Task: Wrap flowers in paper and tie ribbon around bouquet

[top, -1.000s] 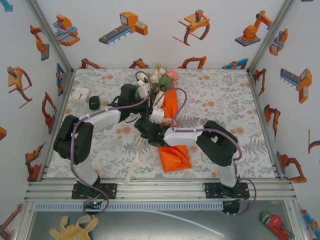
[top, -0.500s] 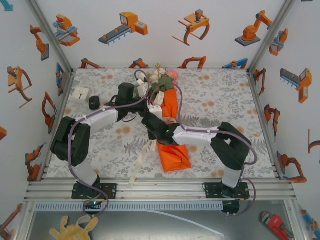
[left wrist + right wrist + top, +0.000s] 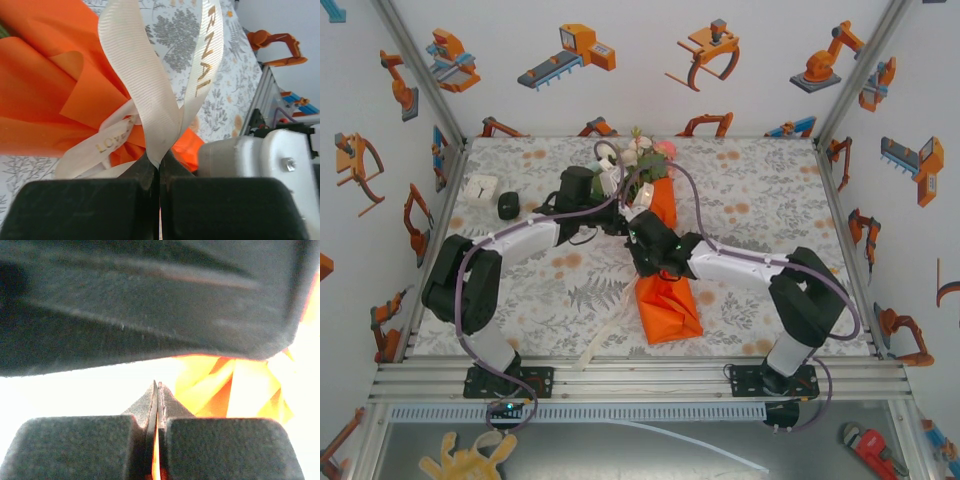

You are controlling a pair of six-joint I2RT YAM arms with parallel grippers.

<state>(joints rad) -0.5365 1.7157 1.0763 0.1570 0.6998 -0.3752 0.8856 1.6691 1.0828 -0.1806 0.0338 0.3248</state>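
The bouquet lies on the table with its flowers (image 3: 645, 155) at the far end. Its orange paper (image 3: 668, 305) cone points toward me. Both grippers meet at the cone's neck. My left gripper (image 3: 620, 205) (image 3: 160, 161) is shut on a loop of the cream ribbon (image 3: 145, 100), which winds round the paper (image 3: 45, 100). My right gripper (image 3: 640, 222) (image 3: 157, 387) is shut with orange paper showing between its tips and just beyond. A loose ribbon (image 3: 605, 330) tail trails down to the left toward the front edge.
A white block (image 3: 480, 188) and a small black object (image 3: 509, 205) sit at the table's far left. The aluminium rail (image 3: 640, 375) runs along the front edge. Printed walls close in the left, back and right sides.
My right arm has stretched out, carrying its gripper up and to the right to the bouquet's neck. The ribbon tail shifted right with it. The left arm barely moved.
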